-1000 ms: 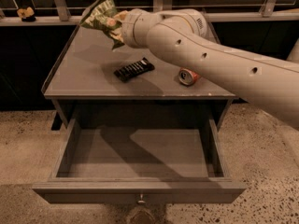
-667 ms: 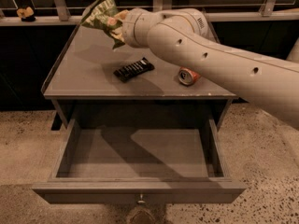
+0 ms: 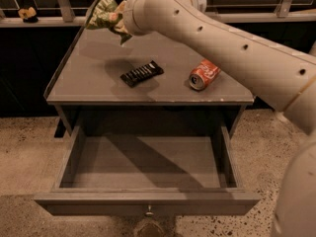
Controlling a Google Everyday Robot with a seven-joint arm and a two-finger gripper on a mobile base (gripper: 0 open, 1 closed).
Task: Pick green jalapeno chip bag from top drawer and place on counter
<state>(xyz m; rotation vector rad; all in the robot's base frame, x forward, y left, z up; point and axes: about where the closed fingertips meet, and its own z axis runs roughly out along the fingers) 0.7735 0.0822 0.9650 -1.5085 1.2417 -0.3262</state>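
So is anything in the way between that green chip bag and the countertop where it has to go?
Nothing visible. The gripper holds the green jalapeno chip bag above the bare far-left part of the counter; the black candy bar and red can lie nearer the front, further right.

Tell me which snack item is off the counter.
The green jalapeno chip bag, held by the gripper above the back left of the counter; the black candy bar and red soda can lie on its surface.
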